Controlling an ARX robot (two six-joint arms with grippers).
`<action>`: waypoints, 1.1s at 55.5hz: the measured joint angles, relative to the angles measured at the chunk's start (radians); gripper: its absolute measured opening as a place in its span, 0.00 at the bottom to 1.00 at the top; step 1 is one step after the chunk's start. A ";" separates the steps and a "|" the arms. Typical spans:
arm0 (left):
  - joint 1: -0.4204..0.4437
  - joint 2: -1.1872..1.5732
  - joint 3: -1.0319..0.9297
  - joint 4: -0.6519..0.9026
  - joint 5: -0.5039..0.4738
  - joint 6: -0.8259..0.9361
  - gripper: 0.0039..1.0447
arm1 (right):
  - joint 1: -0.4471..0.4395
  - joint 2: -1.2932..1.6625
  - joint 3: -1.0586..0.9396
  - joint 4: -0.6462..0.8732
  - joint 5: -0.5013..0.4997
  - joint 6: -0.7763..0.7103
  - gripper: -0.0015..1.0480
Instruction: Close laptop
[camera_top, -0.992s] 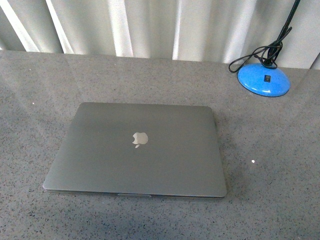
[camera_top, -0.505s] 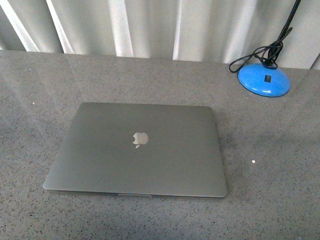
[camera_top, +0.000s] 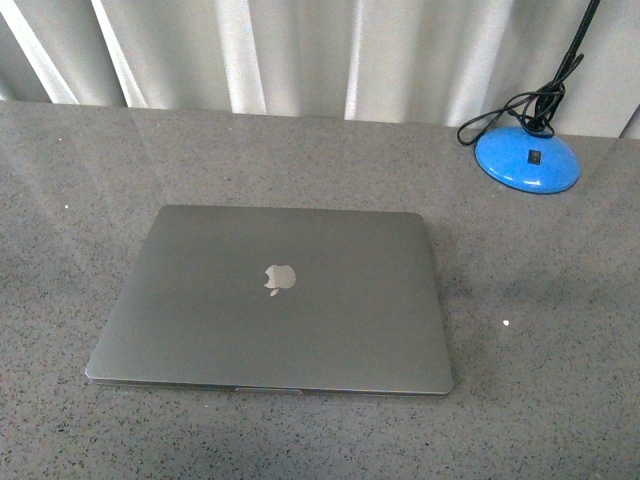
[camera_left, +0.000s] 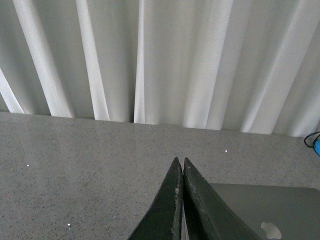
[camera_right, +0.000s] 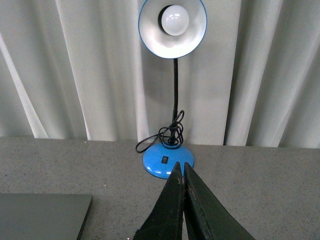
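I see soft, even light across the grey table (camera_top: 540, 400). The laptop (camera_top: 275, 300) lid shows a dull sheen and throws faint shadow rightward. All views are slightly soft and grainy.

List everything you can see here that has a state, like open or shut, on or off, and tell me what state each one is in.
laptop: lid fully shut, lying flat on the table, logo facing up.
desk lamp: standing upright; bulb does not appear lit.
lamp cord: loosely coiled at the lamp's base.
left tool: shut, holding nothing.
right tool: shut, holding nothing.
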 joint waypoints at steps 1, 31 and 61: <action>0.000 -0.013 0.000 -0.012 0.000 0.000 0.03 | 0.000 -0.011 0.000 -0.011 0.000 0.000 0.01; 0.000 -0.283 0.000 -0.270 0.000 0.000 0.03 | 0.000 -0.254 -0.001 -0.245 0.000 0.000 0.01; 0.000 -0.559 0.000 -0.548 0.000 0.000 0.03 | 0.000 -0.497 0.000 -0.494 0.000 0.001 0.01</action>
